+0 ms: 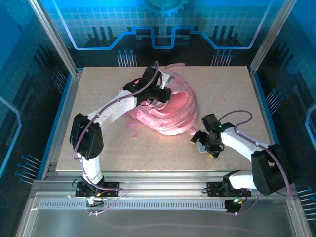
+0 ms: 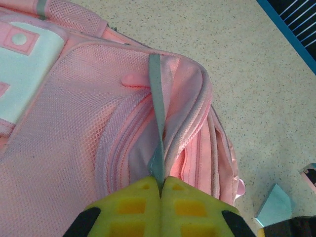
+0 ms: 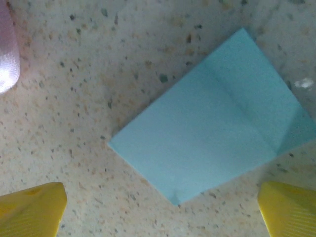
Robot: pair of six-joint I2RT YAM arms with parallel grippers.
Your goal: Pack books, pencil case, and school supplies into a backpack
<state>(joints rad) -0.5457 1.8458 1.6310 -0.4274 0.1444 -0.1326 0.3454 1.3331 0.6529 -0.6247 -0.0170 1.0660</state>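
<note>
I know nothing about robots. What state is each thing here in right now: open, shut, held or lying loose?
backpack: lying on the table, held by one strap.
grey strap: pinched at its end.
left fingers: shut on the grey strap.
light-blue pad: flat on the table, loose.
right fingers: open, one on either side of the pad.
</note>
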